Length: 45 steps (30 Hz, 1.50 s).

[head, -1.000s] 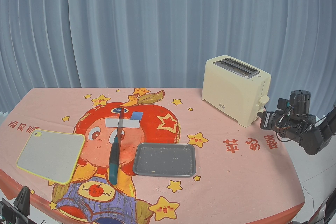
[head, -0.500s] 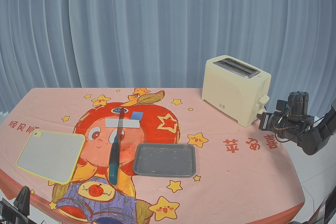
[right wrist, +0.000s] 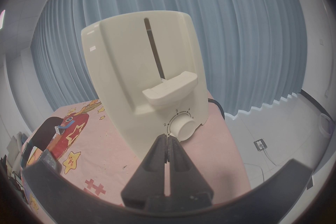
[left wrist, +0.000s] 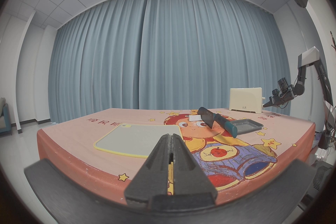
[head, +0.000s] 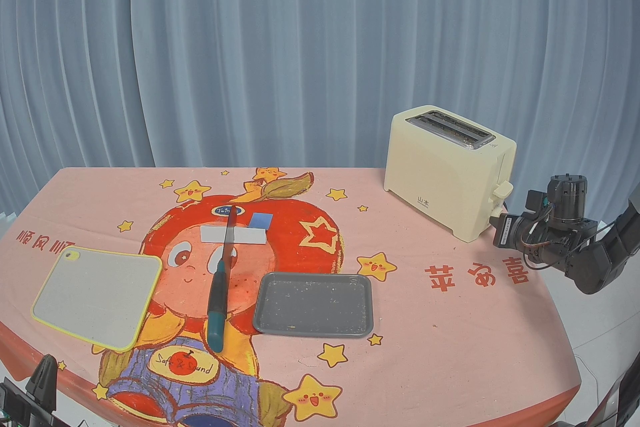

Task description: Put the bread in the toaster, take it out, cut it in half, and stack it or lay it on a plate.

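Head view, right edge: my right gripper (head: 499, 223), fingers pressed together on nothing, sits just beside the toaster (head: 448, 171), under its lever (head: 503, 189). The lever looks low, so I'd guess toasting is under way. Whether bread fills the slots, I cannot tell. My left gripper (head: 41, 378) is in the lower left corner, closed and empty. Cutting board (head: 97, 295), knife (head: 219, 298) and grey plate (head: 313, 305) lie untouched, with take-out, halving and plating all to come.

The right arm (head: 595, 256) was matte black, with a cylindrical wrist housing (head: 567, 191) and thin looped cables (head: 533, 248). The right gripper (right wrist: 167, 138) and left gripper (left wrist: 171, 137) each had black, wedge-shaped fingers tapering to points.
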Tool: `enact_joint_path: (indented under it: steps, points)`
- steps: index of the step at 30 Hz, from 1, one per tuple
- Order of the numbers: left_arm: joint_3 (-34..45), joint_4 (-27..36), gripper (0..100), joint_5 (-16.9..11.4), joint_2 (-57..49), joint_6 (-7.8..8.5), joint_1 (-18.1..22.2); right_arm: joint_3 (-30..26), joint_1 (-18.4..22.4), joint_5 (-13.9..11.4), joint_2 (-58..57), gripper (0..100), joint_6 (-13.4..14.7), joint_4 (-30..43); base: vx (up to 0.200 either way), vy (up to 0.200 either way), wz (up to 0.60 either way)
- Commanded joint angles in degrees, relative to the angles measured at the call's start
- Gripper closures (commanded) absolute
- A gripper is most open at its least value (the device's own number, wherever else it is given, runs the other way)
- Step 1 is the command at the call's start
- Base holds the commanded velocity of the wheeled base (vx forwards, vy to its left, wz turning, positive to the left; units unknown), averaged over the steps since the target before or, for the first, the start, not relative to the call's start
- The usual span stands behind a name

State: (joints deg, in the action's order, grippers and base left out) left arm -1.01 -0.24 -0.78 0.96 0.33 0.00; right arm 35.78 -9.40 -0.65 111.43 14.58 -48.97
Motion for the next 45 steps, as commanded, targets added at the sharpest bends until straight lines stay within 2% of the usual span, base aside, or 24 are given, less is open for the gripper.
enact_joint_path:
  steps: [1, 16, 34, 43, 45]
  points:
    - [1.01, -0.02, 100, -0.01, -0.52, 0.02, 0.0, -0.1, -0.01, 0.03, 0.54, 100, 0.01, 0.01, 0.0, 0.0, 0.0]
    - [1.01, -0.02, 100, -0.01, -0.52, 0.02, 0.0, 0.08, 1.14, 0.03, 1.86, 100, 0.01, 0.01, 0.0, 0.0, 0.0]
    - [1.01, -0.02, 100, -0.01, -0.52, 0.02, 0.0, -0.71, 0.52, 0.03, 1.33, 100, -0.17, 0.01, 0.0, 0.0, 0.0]
    - [1.01, -0.02, 100, -0.01, -0.52, 0.02, 0.0, -2.38, -2.29, 0.12, -2.71, 100, -0.08, 0.1, 0.0, 0.0, 0.0]
    - [1.01, -0.02, 100, -0.01, -0.52, 0.02, 0.0, -3.52, -3.87, 1.0, -6.05, 100, -0.08, 0.63, 0.0, 0.0, 0.0]
